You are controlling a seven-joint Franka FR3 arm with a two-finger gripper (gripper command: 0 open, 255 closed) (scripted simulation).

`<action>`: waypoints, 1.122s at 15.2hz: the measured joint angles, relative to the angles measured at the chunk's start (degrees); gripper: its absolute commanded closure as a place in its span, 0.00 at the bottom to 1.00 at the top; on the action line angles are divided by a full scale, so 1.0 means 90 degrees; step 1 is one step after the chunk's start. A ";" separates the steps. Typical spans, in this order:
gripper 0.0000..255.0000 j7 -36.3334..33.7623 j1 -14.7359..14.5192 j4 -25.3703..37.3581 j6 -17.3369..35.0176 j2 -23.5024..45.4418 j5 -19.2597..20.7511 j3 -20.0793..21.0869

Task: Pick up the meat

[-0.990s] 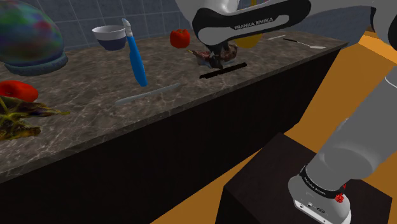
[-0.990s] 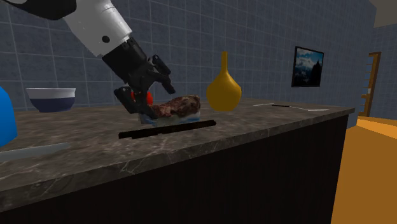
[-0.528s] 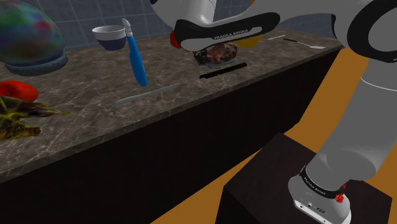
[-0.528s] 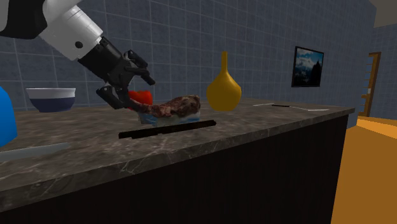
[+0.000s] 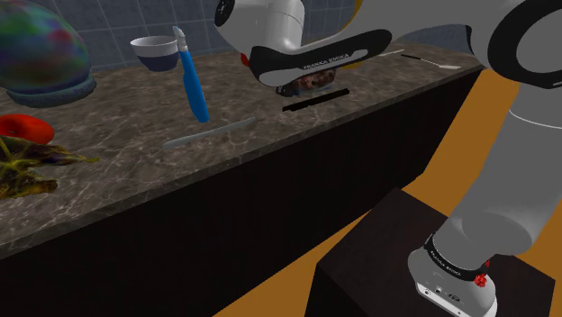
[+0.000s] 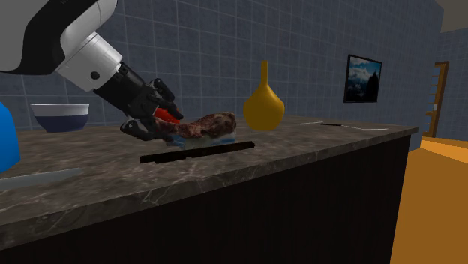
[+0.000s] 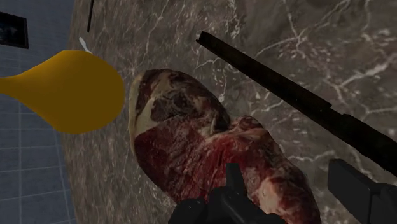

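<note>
— Entry one: the meat?
— Meat (image 7: 191,137): raw cut, red and brown with pale marbling. It lies flat on the dark veined stone surface (image 5: 117,153), toward the front edge, away from the tiled wall (image 6: 225,37).

— The hand?
— Hand (image 7: 286,175): black, fingers spread, pinching nothing. One finger (image 7: 233,181) sits over the meat's near end. The other stands off to its side, toward the black knife (image 7: 299,102). Whether either finger touches the meat cannot be told.

— Neighbours?
— Yellow vase (image 6: 263,106): bulbous and long-necked, close beside the meat's far end.
Black knife: long, lying alongside the meat on the side of the surface's front edge, close to it but apart.
Red pepper (image 6: 168,114): just behind the hand in the second exterior view and partly covered by it.

— Further off?
— At the shoulder view's left:
- a white-and-blue bowl (image 5: 158,51)
- a blue utensil (image 5: 192,86) standing tilted just beside the bowl
- a grey knife (image 5: 212,133) lying flat
- a multicoloured round vase (image 5: 36,45)
- a red item (image 5: 20,127)
- leafy greens (image 5: 27,171)

A thin utensil (image 5: 423,59) lies at the surface's far end. A framed picture (image 6: 363,78) hangs on the wall.

— Obstructions?
— In the shoulder view the white arm (image 5: 261,22) crosses in front of the meat, and only a sliver of it shows underneath.
</note>
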State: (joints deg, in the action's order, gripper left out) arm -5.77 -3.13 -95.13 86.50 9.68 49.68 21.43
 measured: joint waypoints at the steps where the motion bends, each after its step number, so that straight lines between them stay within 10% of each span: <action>1: 1.00 -0.0007 0.0000 -0.0011 0.0006 -0.0001 -0.0001 0.0000; 17: 1.00 0.0349 -0.0052 0.0503 -0.0388 -0.0005 0.0010 0.0018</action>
State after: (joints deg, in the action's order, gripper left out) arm -2.63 -3.60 -90.60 83.01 9.64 49.77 21.60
